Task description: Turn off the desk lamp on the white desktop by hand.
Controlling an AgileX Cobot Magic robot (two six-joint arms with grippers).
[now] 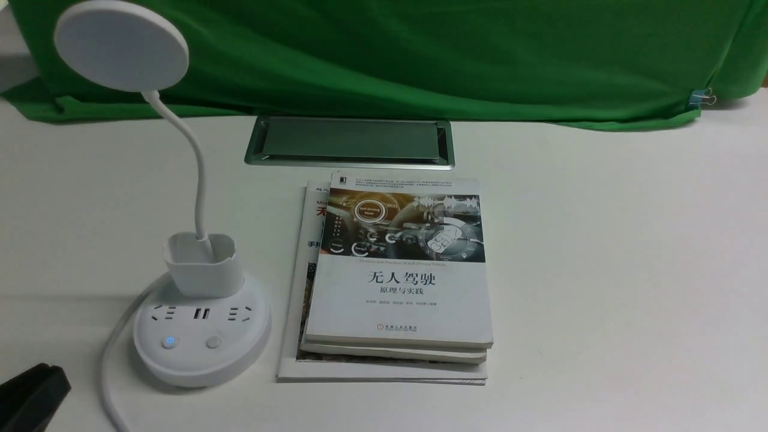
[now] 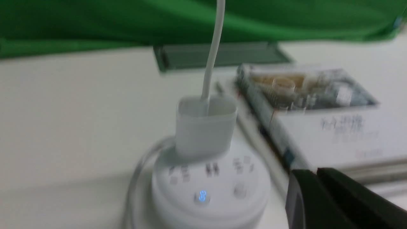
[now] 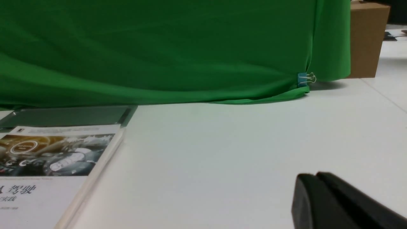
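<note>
Lamp [image 1: 201,312]: light, bendy neck; I'd press 1 base button, near table's [image 1: 570,288] left edge | left claw [image 2: 334,200]: shut, empty

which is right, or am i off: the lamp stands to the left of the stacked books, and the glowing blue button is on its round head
The glowing blue button is on the lamp's round base, not its head, as the front view shows; the lamp does stand left of the stacked books.

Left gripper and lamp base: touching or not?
Apart: the front view shows bare white desktop between the left gripper and the lamp base.
</note>
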